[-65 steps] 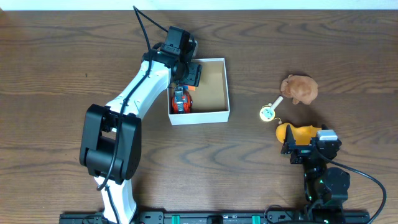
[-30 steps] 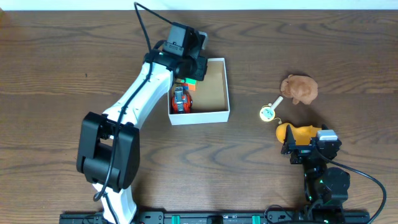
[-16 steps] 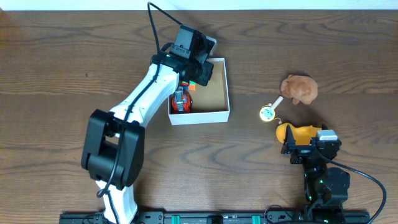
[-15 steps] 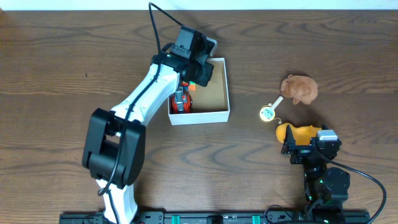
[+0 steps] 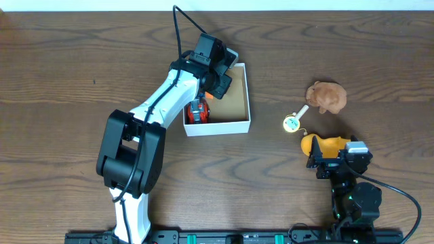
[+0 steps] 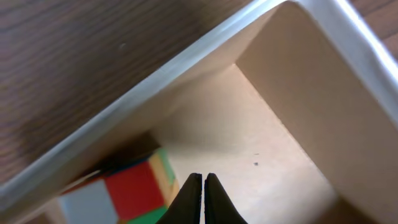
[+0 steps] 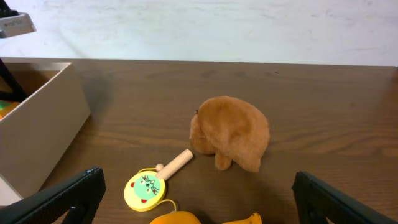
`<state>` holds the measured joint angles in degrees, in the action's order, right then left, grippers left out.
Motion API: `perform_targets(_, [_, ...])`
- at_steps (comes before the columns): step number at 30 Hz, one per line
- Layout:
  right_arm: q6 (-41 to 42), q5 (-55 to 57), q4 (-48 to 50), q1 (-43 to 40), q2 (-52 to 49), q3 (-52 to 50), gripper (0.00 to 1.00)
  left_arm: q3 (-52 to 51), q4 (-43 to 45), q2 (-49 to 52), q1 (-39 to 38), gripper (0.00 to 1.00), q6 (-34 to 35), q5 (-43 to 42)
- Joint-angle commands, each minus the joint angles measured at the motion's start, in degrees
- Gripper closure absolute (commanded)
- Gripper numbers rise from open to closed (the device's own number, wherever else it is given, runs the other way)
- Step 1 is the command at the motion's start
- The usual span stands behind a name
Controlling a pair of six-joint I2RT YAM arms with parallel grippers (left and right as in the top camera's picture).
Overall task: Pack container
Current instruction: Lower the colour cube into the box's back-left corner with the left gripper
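The container [image 5: 218, 127] is a shallow white box with a tan bottom, near the table's middle. My left gripper [image 5: 219, 83] hangs over its back part, shut and holding nothing. In the left wrist view the shut fingertips [image 6: 203, 186] point at the tan bottom of the container [image 6: 255, 134], beside a coloured cube [image 6: 127, 190]. A red toy [image 5: 197, 112] lies in the box's front left. My right gripper [image 5: 337, 157] stands open at the front right, over an orange-yellow toy [image 5: 324, 144]. The open right gripper [image 7: 196, 186] holds nothing.
A brown plush [image 5: 327, 96] lies right of the box, and is plush [image 7: 233, 130] ahead of the right fingers. A yellow paddle with a wooden handle [image 5: 292, 122] lies between plush and orange toy, seen as paddle [image 7: 148, 188]. The container's wall [image 7: 37, 130] shows at left.
My left arm has swung its shut gripper to the right, from the box's back left corner toward its back middle. The right arm and the loose toys have not moved.
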<state>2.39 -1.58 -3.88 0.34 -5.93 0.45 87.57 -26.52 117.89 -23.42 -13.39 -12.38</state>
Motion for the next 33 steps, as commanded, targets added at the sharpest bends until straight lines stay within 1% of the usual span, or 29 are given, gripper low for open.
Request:
perform_targets(1, [0.3,-0.3,-0.2,-0.5,0.2,-0.1,0.01,0.4,0.0,1.7,0.1,0.94,-2.7,2.6])
perform_targets(9, [0.3,-0.3,-0.2,-0.5,0.2,-0.1,0.01,0.4,0.1,1.9,0.1,0.94,-2.7,2.7])
perform_targets(16, [0.3,-0.3,-0.2,-0.5,0.2,-0.1,0.01,0.4,0.1,2.0,0.1,0.94,-5.1,6.1])
perform_targets(19, [0.3,-0.4,-0.2,-0.5,0.2,-0.1,0.01,0.4,0.1,2.0,0.1,0.94,-5.1,7.1])
perform_targets(25, [0.3,-0.3,-0.2,-0.5,0.2,-0.1,0.01,0.4,0.0,2.0,0.1,0.94,-5.1,7.1])
perform_targets(33, [0.3,-0.3,-0.2,-0.5,0.2,-0.1,0.01,0.4,-1.9,2.0,0.1,0.94,-5.3,13.1])
